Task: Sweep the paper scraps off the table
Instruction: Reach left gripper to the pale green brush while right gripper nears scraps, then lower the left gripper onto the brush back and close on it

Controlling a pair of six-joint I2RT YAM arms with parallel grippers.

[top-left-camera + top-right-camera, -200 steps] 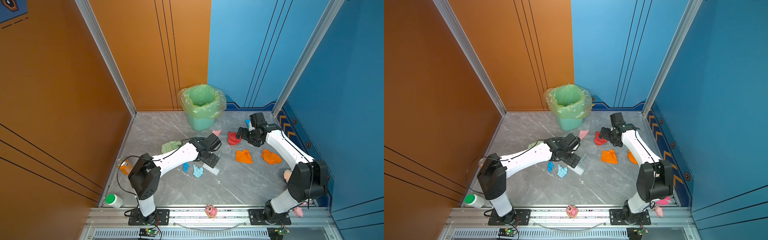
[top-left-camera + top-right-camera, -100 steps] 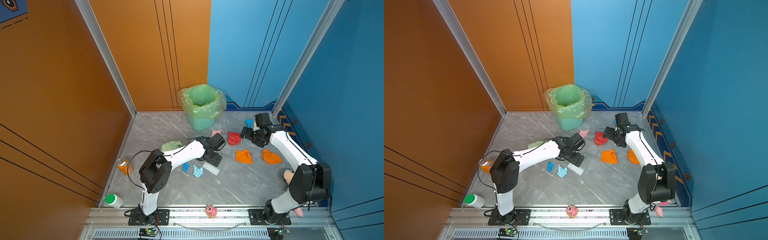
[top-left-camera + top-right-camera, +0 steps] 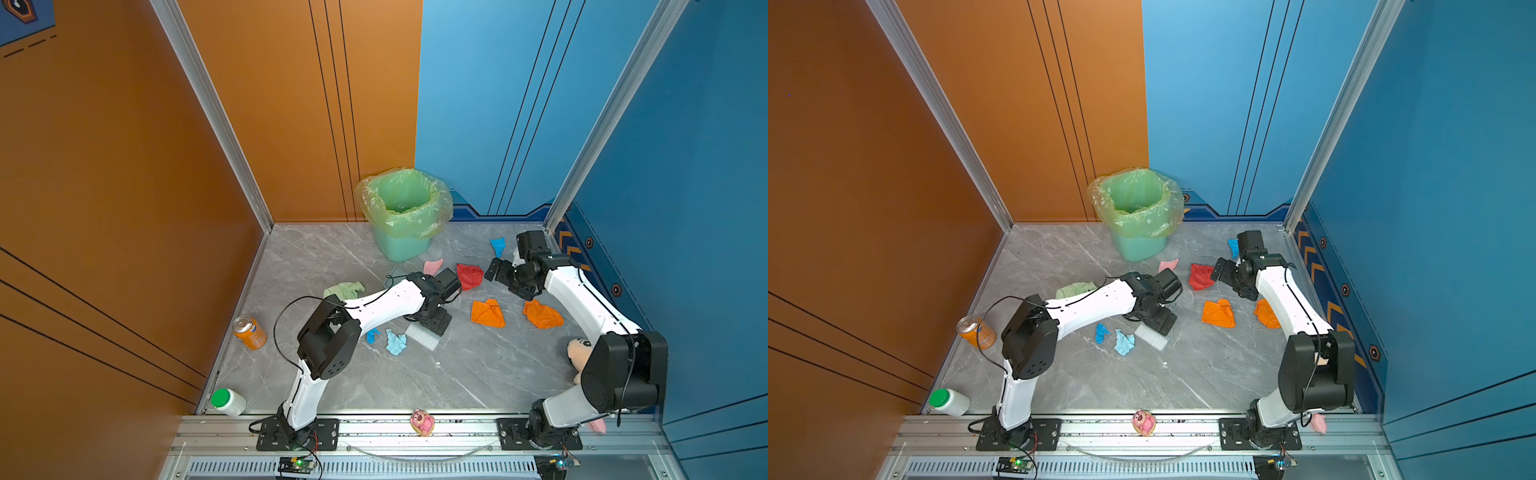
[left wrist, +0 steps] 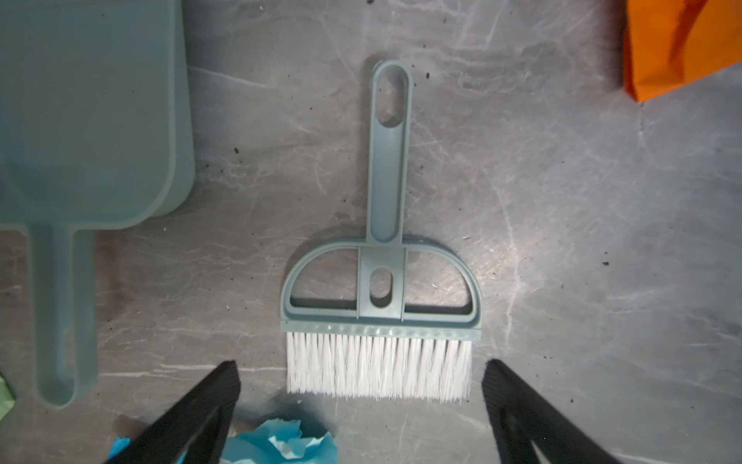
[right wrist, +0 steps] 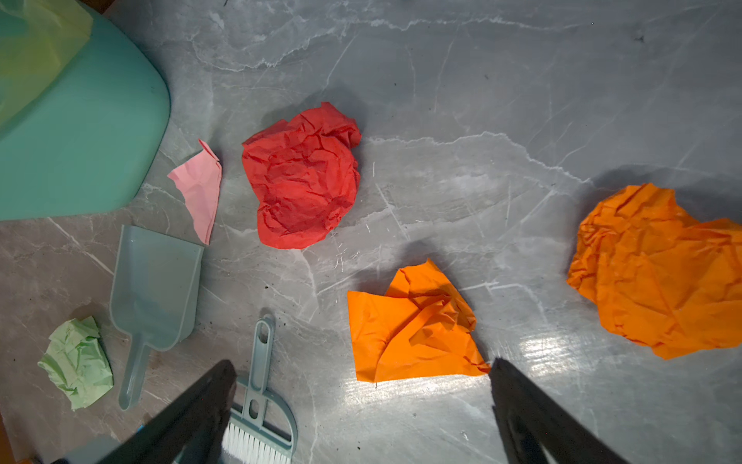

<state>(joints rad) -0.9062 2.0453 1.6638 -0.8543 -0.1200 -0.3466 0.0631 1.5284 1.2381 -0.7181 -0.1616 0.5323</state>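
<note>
Nearby: brush (image 4: 381, 281), dustpan (image 4: 88, 120), bin (image 3: 401, 245) amid paper scraps (image 5: 301, 180); left hand (image 4: 360, 365), right hand (image 5: 362, 363) agape.

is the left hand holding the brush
No, the brush lies flat on the table and the left hand is open, its black tips clear of the bristles.

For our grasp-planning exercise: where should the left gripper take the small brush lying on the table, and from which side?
The narrow straight handle of the brush, from above, jaws across its width: it lies flat on the table, and the head is wider, the bristles soft.
</note>
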